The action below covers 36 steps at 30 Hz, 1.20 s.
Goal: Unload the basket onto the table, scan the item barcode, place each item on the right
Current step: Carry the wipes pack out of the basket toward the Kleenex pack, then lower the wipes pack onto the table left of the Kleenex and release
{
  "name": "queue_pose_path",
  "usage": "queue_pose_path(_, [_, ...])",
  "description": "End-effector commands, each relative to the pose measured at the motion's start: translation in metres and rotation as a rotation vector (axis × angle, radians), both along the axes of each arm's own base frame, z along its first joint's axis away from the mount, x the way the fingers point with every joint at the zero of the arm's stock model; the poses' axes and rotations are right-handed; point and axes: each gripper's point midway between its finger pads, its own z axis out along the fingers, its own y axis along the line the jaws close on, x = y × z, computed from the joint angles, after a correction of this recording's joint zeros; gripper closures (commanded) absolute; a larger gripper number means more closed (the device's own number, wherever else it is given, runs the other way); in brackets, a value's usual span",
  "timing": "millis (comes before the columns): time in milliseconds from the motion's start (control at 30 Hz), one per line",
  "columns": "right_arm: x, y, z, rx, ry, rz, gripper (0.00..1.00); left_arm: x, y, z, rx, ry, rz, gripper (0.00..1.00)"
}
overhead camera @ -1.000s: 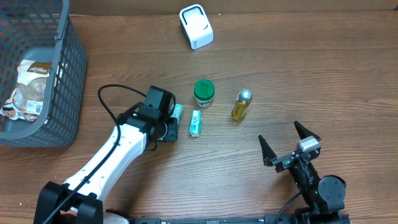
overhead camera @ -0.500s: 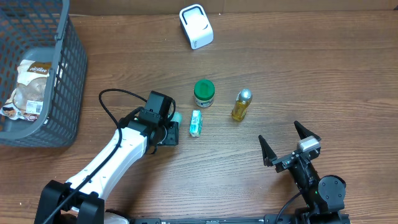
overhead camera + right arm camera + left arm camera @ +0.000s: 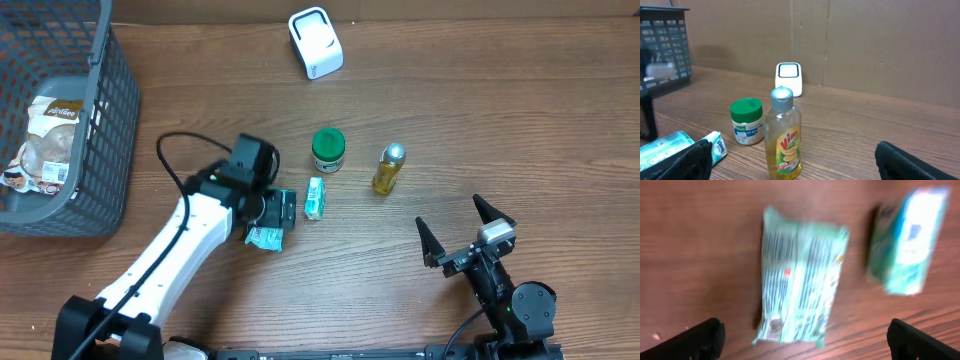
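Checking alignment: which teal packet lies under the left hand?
The flat crinkled teal wrapper, centred between the fingers of the left hand; the boxier teal pack lies aside.

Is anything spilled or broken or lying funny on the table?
Nothing is spilled or broken. Only the green packet lies flat and a bit crooked beside the small box, under the open left pincer. The bottle and jar stand upright.
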Motion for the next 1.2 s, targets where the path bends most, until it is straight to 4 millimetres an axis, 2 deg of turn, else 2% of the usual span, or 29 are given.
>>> queue_pose_path(0, [0.001,-0.002,-0.002,-0.004,-0.007,-0.013,0.00,0.021,-0.007,0.031,-0.027,-0.070,-0.026,0.11])
queue_pose_path(33, [0.001,-0.002,-0.002,-0.004,-0.007,-0.013,0.00,0.022,-0.007,0.031,-0.027,-0.073,-0.026,0.22])
queue_pose_path(67, [0.001,-0.002,-0.002,-0.004,-0.007,-0.013,0.00,0.022,-0.007,0.031,-0.023,-0.074,-0.025,0.41])
queue_pose_path(100, [0.001,-0.002,-0.002,-0.004,-0.007,-0.013,0.00,0.023,-0.004,0.031,-0.011,-0.075,-0.021,0.68])
queue_pose_path(133, [0.001,-0.002,-0.002,-0.004,-0.007,-0.013,0.00,0.023,-0.002,0.030,0.002,-0.074,-0.014,0.87])
queue_pose_path(167, [0.001,-0.002,-0.002,-0.004,-0.007,-0.013,0.00,0.023,0.001,0.028,0.017,-0.074,-0.010,0.96])
queue_pose_path(333, [0.001,-0.002,-0.002,-0.004,-0.007,-0.013,0.00,0.022,0.006,0.013,0.055,-0.032,0.013,0.96])
queue_pose_path(567, [0.001,-0.002,-0.002,-0.004,-0.007,-0.013,0.00,0.013,0.005,-0.026,0.082,0.098,0.009,0.96])
queue_pose_path(733, [0.001,-0.002,-0.002,-0.004,-0.007,-0.013,0.00,0.008,0.005,-0.044,0.096,0.161,0.006,0.96])
queue_pose_path(1167, [0.001,-0.002,-0.002,-0.004,-0.007,-0.013,0.00,0.008,0.006,-0.047,0.100,0.170,0.007,0.95])
